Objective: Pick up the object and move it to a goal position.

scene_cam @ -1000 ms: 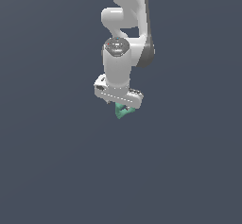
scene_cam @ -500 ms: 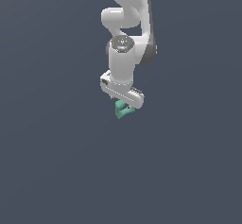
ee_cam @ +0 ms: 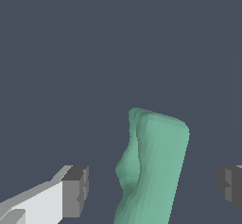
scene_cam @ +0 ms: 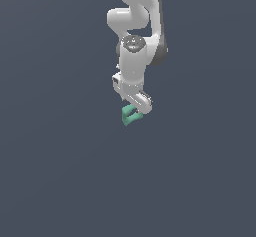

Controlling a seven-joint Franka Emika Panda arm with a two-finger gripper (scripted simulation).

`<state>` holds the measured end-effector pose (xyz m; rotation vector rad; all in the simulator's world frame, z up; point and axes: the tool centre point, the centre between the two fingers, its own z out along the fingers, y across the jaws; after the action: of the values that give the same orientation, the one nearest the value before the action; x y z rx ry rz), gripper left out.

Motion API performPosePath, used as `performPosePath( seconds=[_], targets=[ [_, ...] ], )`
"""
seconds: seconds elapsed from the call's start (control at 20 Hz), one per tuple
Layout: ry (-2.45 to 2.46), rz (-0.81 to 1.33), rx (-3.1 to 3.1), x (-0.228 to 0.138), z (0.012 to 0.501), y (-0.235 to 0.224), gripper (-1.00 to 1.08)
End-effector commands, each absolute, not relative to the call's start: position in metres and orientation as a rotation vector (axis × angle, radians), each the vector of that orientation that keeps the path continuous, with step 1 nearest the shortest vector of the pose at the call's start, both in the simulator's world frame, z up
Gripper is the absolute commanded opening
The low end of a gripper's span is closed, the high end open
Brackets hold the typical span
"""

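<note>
The object [scene_cam: 129, 116] is a small teal-green ring, sitting right under the white hand in the exterior view. My gripper [scene_cam: 135, 108] is directly over it, with the fingers reaching down around it. In the wrist view the object [ee_cam: 153, 166] shows edge-on as a tall teal-green band between the two fingers. One grey fingertip [ee_cam: 75, 191] is on one side and the other fingertip [ee_cam: 230, 186] on the other. There is a visible gap between each and the object. The gripper [ee_cam: 153, 188] is open and straddles the object without touching it.
A uniform dark grey surface [scene_cam: 60, 171] fills the view all around. The white arm [scene_cam: 136, 16] rises above the hand. No other object or goal marker shows.
The hand has turned about its vertical axis and shifted slightly toward the exterior view's right. The teal-green object has stayed in about the same place under it.
</note>
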<state>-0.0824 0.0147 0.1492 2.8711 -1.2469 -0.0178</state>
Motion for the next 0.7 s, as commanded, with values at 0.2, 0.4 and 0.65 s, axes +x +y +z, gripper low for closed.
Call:
performPosePath(
  seconds=[0.2,0.4,0.65],
  targets=[
    [-1.438,-0.007,2.787,-0.094,0.147,0.022,1.00],
    [-1.515,-0.003,2.749,-0.099,0.147,0.024,1.00],
    [-1.572,-0.001,2.719,-0.102,0.146,0.026,1.00]
  ],
)
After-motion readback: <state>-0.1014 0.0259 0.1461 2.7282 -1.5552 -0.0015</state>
